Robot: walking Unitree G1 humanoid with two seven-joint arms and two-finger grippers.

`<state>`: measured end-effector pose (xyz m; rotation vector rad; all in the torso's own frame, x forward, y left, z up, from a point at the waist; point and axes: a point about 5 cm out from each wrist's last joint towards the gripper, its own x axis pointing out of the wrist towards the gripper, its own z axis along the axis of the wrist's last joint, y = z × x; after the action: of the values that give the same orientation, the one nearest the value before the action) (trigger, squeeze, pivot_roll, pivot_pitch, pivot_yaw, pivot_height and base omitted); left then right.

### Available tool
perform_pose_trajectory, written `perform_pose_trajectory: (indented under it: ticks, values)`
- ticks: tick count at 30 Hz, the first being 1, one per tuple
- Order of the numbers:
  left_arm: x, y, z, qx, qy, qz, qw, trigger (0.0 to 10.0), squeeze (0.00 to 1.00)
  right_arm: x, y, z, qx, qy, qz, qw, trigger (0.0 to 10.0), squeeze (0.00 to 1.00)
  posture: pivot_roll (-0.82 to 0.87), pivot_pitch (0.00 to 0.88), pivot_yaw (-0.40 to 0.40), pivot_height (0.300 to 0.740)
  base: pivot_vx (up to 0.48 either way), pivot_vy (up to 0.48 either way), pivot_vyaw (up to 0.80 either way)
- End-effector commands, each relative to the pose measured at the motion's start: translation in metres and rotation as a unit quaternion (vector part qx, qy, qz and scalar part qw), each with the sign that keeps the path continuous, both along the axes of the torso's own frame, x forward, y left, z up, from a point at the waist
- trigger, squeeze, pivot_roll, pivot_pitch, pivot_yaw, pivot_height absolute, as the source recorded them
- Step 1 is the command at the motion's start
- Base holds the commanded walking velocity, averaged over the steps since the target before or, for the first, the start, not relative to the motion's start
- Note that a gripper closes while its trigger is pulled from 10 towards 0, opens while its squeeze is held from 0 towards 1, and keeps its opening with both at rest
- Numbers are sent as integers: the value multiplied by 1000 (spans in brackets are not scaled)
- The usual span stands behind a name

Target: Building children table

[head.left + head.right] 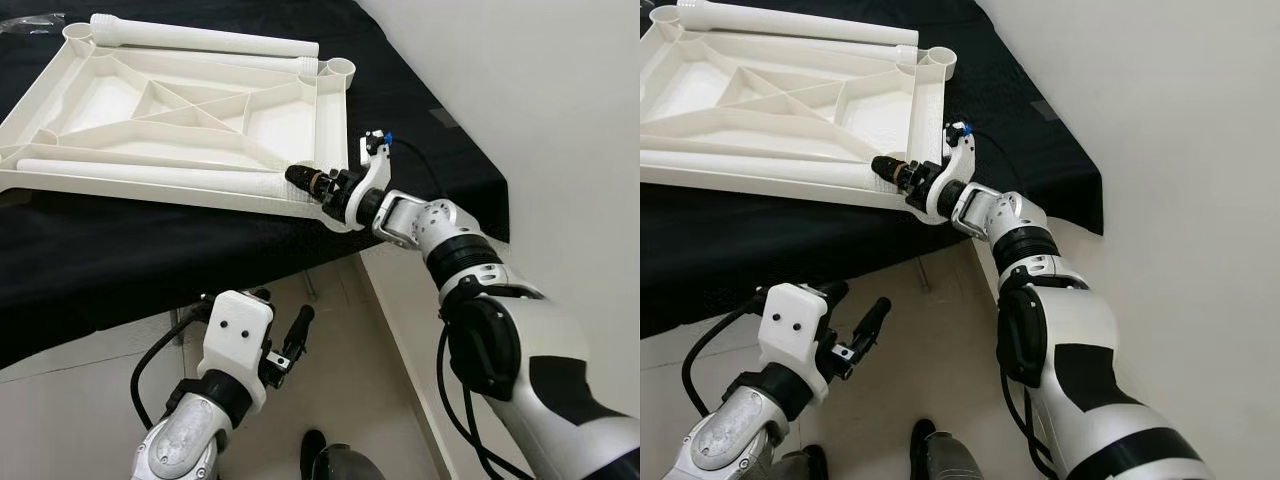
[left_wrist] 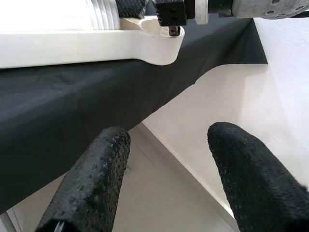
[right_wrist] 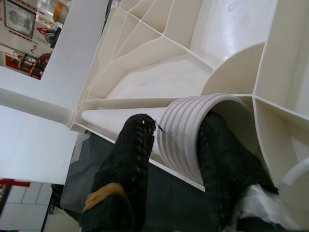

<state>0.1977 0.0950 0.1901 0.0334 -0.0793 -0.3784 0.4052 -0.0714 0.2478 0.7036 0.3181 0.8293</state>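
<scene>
A white plastic tabletop [image 1: 180,110] lies upside down on the black-covered table [image 1: 110,250], its ribbed underside facing up. One white leg [image 1: 150,173] lies along its near rim; my right gripper [image 1: 305,180] is shut on that leg's threaded end [image 3: 186,130], beside the near right corner socket [image 2: 161,41]. A second white leg [image 1: 200,37] rests along the far edge by the far right sockets [image 1: 335,70]. My left gripper [image 1: 285,335] hangs open below the table's edge, with nothing between its fingers [image 2: 91,179].
The black cloth [image 1: 1040,150] drapes over the table's right corner close to a white wall [image 1: 560,120]. Pale floor tiles [image 1: 340,380] lie below the table's front edge. A person's feet [image 1: 930,445] show at the bottom.
</scene>
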Motion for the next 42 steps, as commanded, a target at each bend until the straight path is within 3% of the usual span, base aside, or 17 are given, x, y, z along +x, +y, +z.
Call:
perform_pose_trajectory:
  ticks: [1,9,21,30,42]
  values:
    - [-2,-2,-6,8,16,-3,1000,10000,0,-5,9,-7,7,13,39,999,0,0,92,313,-166,740,0,0,0]
    - [0,-2,-8,10,17,-5,1000,10000,0,-6,2,12,48,-46,76,995,0,0,93,288,-162,740,0,0,0]
    - [4,-2,-9,13,15,-4,1000,10000,0,-1,-12,23,43,-76,52,995,0,0,89,283,-162,740,0,0,0]
    - [7,0,-10,15,13,-1,1000,10000,0,4,-45,41,56,-110,1,992,0,0,88,283,-156,740,0,0,0]
    - [15,7,-6,12,4,7,1000,10000,0,-2,-66,46,79,-135,33,987,0,0,91,284,-148,740,0,0,0]
